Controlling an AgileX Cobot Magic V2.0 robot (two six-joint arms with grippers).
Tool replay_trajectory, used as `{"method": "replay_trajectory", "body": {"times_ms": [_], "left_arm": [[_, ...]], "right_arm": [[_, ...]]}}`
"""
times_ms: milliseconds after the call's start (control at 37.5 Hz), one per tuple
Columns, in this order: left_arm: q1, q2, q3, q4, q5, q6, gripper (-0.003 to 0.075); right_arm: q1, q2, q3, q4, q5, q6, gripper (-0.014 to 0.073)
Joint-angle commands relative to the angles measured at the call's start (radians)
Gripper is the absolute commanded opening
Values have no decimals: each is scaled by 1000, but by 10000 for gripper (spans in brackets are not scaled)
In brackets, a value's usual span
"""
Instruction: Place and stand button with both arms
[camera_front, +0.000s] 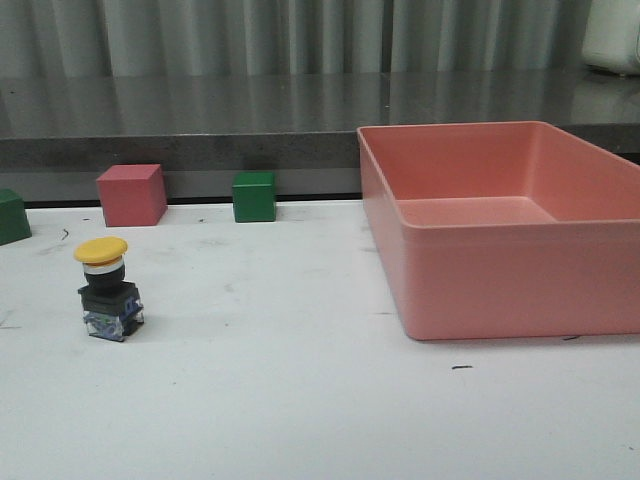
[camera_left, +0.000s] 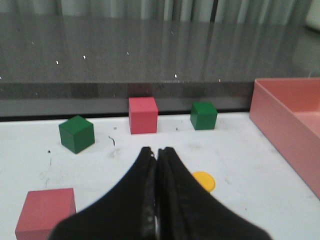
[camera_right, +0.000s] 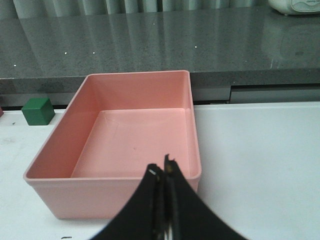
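Note:
The button (camera_front: 108, 290) stands upright on the white table at the left, yellow cap up, black body on its bluish clear base. In the left wrist view only its yellow cap (camera_left: 205, 180) shows, beside my left gripper (camera_left: 158, 151), which is shut and empty above the table. My right gripper (camera_right: 162, 165) is shut and empty, in front of the near rim of the pink bin (camera_right: 115, 182). Neither arm shows in the front view.
The pink bin (camera_front: 520, 290) fills the right side of the table. A pink cube (camera_front: 132, 194) and a green cube (camera_front: 254, 196) stand at the back edge, another green cube (camera_front: 12, 216) at far left. A pink cube (camera_left: 46, 212) lies near my left gripper.

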Motion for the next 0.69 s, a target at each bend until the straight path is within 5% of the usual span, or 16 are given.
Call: {"method": "replay_trajectory", "body": {"times_ms": [0, 320, 667], "left_arm": [[57, -59, 34, -67, -159, 29, -20], [238, -230, 245, -124, -238, 29, -20], [265, -239, 360, -67, -256, 29, -20]], "right_arm": [[-7, 10, -24, -13, -76, -13, -69], [-7, 10, -24, -13, -76, -13, -69], [-7, 10, -24, -13, -73, -13, -69]]}}
